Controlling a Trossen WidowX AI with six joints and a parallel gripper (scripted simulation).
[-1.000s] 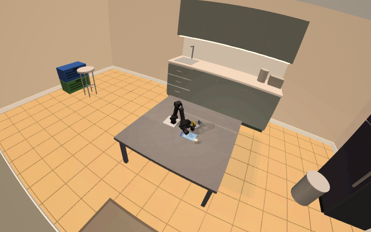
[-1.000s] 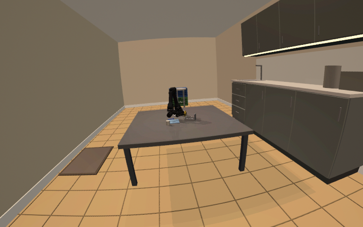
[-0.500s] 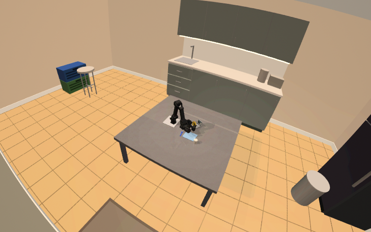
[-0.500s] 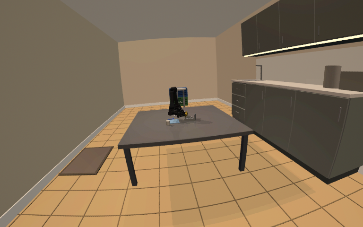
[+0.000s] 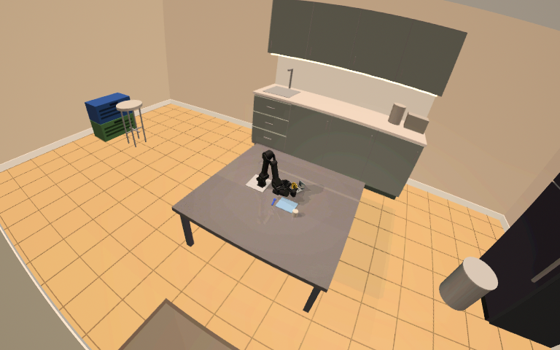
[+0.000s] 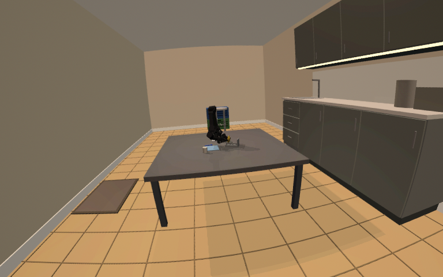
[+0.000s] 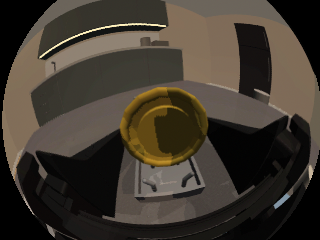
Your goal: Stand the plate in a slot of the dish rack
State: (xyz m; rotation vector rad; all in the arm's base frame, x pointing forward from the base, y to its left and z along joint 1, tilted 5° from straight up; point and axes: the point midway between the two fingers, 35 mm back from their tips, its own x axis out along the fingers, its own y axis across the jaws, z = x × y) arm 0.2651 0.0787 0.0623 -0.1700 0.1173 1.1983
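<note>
We have the yellow plate [image 7: 164, 124] clamped in the gripper [image 7: 163, 160], the jaws standing wide apart because the plate fills the span between them. In the wrist view it sits at the centre of the frame, turned on edge with its face toward the camera, and the grey dish rack [image 7: 168, 179] lies just below it, its rails showing under the plate's lower rim. In the top view the plate [image 5: 294, 186] is a small yellow spot just beside the rack [image 5: 302, 186] near the middle of the table [image 5: 247, 230]; in the exterior view it [image 6: 228, 138] hangs close above the rack [image 6: 233, 142].

We judge the pick-up done and the carry nearly done. Lowering the plate between the rails, releasing it and drawing the arm away are left. Whether the rim already touches a rail we cannot tell.

Lower in the top view lie a light blue sheet [image 5: 286, 204], a small blue object [image 5: 272, 202] at its left and a pale cup [image 5: 295, 211] at its lower right. They sit apart from the rack, and we see nothing between plate and slots.
</note>
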